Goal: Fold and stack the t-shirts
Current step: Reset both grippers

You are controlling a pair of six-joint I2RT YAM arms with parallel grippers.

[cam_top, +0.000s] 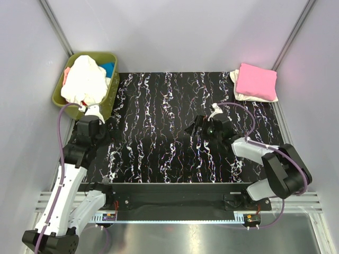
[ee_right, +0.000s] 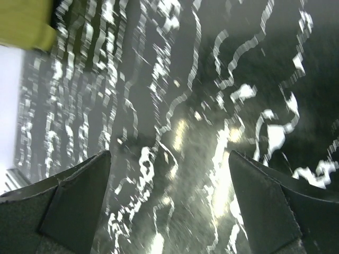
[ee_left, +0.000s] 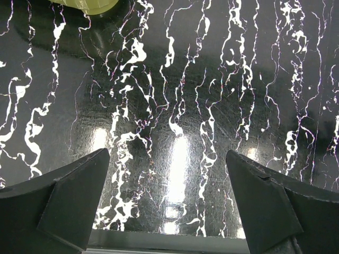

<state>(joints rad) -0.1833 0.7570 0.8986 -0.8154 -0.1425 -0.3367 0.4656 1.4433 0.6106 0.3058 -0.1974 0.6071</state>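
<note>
A bright pink t-shirt lies folded on top of a folded cream one at the mat's back right corner. A loose white t-shirt is heaped in the olive-green bin at the back left, with a bit of blue cloth beside it. My left gripper hangs open over bare mat just in front of the bin. Over the middle of the mat, my right gripper is open too, with nothing between its fingers. The right wrist view is blurred.
The black mat with white marbling covers the table. A corner of the bin shows at the top left of both wrist views. Grey walls close in the left, back and right sides.
</note>
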